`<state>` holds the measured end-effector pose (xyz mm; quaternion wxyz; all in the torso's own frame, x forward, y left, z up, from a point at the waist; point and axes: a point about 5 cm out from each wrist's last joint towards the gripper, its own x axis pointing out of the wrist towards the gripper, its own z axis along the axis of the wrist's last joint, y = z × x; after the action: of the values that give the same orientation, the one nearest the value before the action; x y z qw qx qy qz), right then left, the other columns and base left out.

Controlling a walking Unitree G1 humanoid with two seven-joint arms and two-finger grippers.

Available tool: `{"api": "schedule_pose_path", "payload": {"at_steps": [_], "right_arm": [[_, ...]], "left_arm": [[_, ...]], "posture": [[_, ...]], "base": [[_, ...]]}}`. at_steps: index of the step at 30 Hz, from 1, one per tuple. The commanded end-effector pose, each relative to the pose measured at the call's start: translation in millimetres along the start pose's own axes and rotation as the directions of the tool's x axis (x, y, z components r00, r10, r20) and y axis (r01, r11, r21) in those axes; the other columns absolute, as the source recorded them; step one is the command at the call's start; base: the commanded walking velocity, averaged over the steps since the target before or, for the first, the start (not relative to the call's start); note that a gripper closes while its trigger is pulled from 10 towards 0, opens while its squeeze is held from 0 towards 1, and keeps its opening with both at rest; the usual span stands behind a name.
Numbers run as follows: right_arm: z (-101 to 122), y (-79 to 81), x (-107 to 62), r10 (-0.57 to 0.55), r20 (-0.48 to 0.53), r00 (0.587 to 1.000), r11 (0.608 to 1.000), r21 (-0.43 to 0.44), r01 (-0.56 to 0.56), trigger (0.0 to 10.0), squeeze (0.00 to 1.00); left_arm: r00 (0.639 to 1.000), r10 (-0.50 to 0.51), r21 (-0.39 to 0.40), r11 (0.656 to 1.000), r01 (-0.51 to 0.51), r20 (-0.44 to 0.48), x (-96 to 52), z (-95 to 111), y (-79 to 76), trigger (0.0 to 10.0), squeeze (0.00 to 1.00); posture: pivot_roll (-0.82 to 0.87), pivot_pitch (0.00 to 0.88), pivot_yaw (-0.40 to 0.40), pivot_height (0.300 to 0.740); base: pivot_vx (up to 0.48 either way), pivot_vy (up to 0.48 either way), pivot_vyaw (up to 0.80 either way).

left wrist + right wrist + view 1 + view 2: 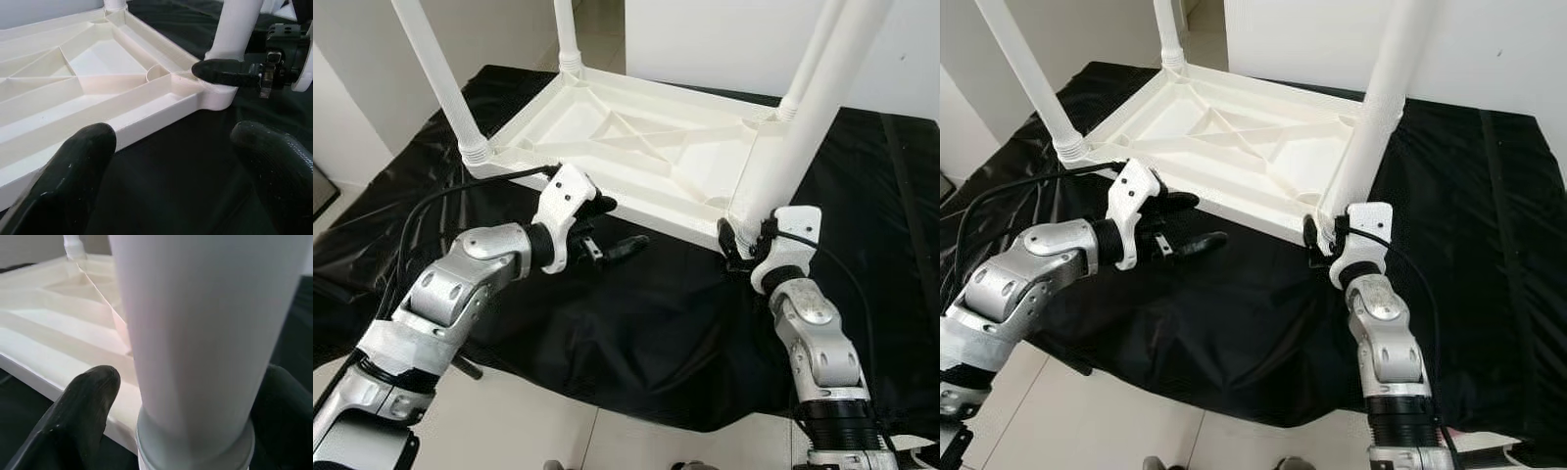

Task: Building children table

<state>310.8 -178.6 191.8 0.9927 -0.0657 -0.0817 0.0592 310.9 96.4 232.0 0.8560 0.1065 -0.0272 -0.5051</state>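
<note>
All four legs stand in the upturned tabletop [636, 147]; your right tool [744, 240] is open around the near leg [793, 137], left tool [607, 230] open, empty.

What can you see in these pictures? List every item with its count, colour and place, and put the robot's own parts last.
Table top: one, white, upside down on the black sheet, ribbed underside facing up.
Table legs: four, white, standing up from the corners of the table top.
Black sheet: one, spread over the raised work surface under the table.
Floor: pale tiles, around the sheet.
Cables: at least two, black, running along the left and right arms.
Left gripper: black fingers open, beside the table top's near edge.
Right gripper: black fingers around the base of the near right leg.
</note>
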Motion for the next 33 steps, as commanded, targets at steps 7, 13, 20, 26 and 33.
{"api": "schedule_pose_path", "payload": {"at_steps": [7, 13, 20, 26, 33], "right_arm": [[17, -9.3, 5.5, 0.056, 0.047, 0.997, 0.993, -0.107, -0.051, 10.0, 0.00], [15, -19.4, 11.5, 0.037, 0.012, 0.999, 0.990, -0.139, -0.035, 10.0, 0.00], [8, -21.3, 12.7, 0.019, -0.028, 0.999, 0.993, -0.112, -0.022, 5.8, 0.00], [12, -19.6, 14.8, 0.041, 0.001, 0.999, 0.992, -0.120, -0.040, 4.0, 0.00], [21, -16.3, 18.9, 0.104, 0.044, 0.994, 0.988, -0.117, -0.098, 10.0, 0.00]], "left_arm": [[0.990, -0.119, -0.018, 0.993, 0.121, 0.071, 4.3, 17, -8.0, 10.0, 0.00], [0.991, -0.102, -0.018, 0.994, 0.104, 0.087, 9.8, 18, -8.1, 10.0, 0.00], [0.993, -0.086, -0.019, 0.996, 0.088, 0.078, 8.0, 17, -6.1, 10.0, 0.00], [0.994, -0.077, -0.019, 0.997, 0.079, 0.072, 6.6, 15, -6.0, 10.0, 0.00], [0.995, -0.072, -0.020, 0.997, 0.074, 0.072, 6.2, 15, -5.9, 10.0, 0.00]], "posture": [[-0.12, 0.131, 0.072, 0.740], [-0.13, 0.124, 0.066, 0.740], [-0.13, 0.116, 0.068, 0.740], [-0.13, 0.110, 0.071, 0.740], [-0.13, 0.105, 0.071, 0.740]], "base": [[0.000, 0.000, 0.00], [0.000, 0.000, 0.00], [0.000, 0.000, 0.00], [0.000, 0.000, 0.00], [0.000, 0.000, 0.00]]}}
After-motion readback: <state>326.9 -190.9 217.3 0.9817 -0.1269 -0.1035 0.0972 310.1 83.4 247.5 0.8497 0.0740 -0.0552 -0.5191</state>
